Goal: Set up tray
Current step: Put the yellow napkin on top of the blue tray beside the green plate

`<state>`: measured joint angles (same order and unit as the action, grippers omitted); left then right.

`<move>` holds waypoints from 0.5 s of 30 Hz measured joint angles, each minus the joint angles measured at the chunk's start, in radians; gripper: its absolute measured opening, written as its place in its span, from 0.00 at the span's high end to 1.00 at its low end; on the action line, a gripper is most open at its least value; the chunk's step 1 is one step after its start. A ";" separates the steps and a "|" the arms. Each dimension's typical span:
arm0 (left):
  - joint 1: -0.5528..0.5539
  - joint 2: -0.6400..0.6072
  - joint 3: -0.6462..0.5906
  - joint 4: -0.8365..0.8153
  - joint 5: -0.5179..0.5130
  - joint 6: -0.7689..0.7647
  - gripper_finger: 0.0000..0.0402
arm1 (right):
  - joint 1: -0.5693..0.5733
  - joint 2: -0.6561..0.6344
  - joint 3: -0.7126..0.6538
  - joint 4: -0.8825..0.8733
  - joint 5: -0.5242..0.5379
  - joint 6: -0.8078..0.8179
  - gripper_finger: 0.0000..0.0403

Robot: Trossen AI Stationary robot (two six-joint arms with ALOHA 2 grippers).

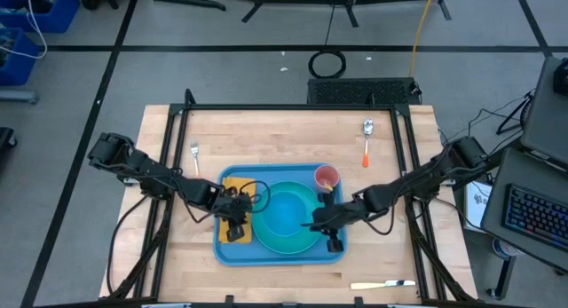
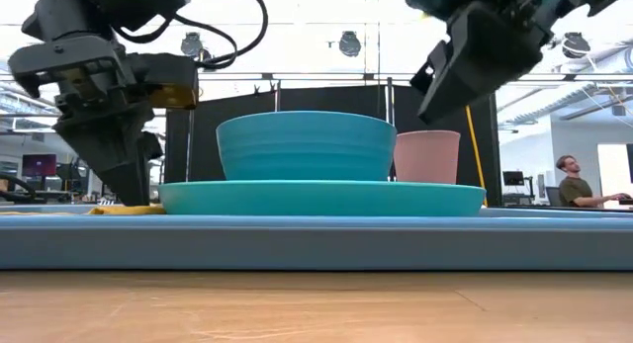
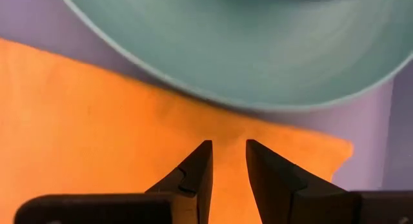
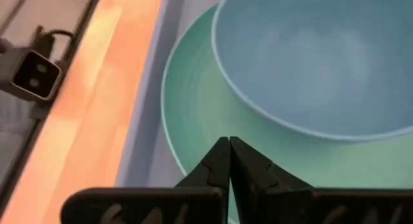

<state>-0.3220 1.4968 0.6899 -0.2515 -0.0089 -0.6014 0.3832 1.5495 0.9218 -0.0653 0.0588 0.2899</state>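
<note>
The light-blue tray (image 1: 232,251) lies mid-table. On it a teal plate (image 1: 306,241) carries a blue bowl (image 1: 284,215), with a pink cup (image 1: 327,177) at the far right and an orange napkin (image 1: 232,182) lying flat at the left. My left gripper (image 3: 227,146) slants down over the napkin (image 3: 97,121), its fingers a little apart, beside the plate's rim (image 3: 193,95). My right gripper (image 4: 229,143) is shut and hangs above the plate's rim (image 4: 187,153), clear of it in the low view (image 2: 432,108). My left gripper comes down at a slant onto the napkin's middle (image 3: 226,130), near the plate. In the low view its fingertips (image 2: 129,193) reach down to the level of the napkin (image 2: 124,211). I cannot tell whether they touch it; the napkin lies flat.
A fork (image 1: 194,153) lies on the wood beyond the tray's left end, and a spoon with an orange handle (image 1: 366,141) at the far right. A knife (image 1: 382,284) lies near the front edge. A person (image 2: 572,180) sits beyond the table.
</note>
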 joint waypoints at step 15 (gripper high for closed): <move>-0.004 0.028 -0.001 0.019 -0.028 0.017 0.76 | 0.038 -0.023 0.000 0.054 0.025 -0.041 1.00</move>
<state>-0.3261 1.5249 0.6891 -0.2321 -0.0366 -0.5846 0.4210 1.5269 0.9215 -0.0116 0.0838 0.2488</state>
